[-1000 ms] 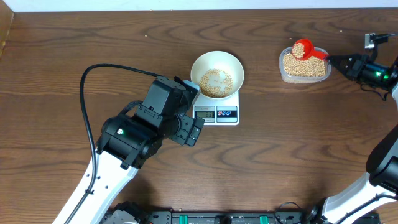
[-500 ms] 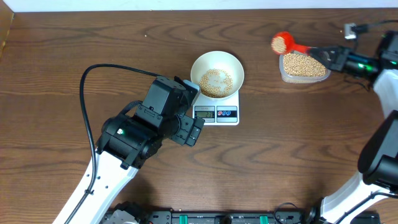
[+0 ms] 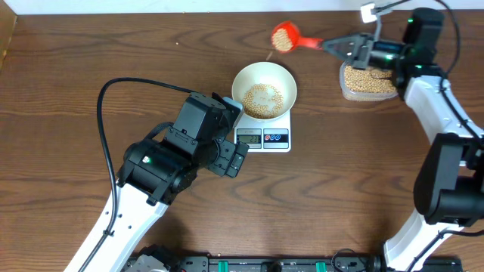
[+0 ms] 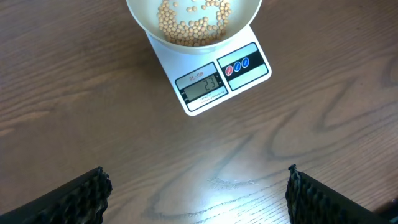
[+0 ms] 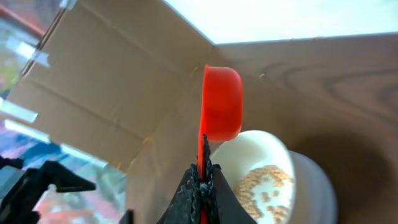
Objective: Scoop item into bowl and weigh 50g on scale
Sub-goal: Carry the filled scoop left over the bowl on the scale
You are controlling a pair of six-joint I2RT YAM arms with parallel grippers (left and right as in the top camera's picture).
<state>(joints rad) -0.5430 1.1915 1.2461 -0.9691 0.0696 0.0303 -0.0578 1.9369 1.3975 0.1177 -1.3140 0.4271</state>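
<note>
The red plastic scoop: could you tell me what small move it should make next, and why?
Probably carry the red plastic scoop, clamped in the right gripper, over the round cream-white bowl on the white scale; it hangs just beyond the bowl's rim, so tipping would spill.

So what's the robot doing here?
It is weighing beans. The right claw is shut on a red scoop that looks loaded, just beside the bowl. The bowl sits on the scale with some beans inside. The left claw is open and empty near the scale. More beans wait in a clear tub.
</note>
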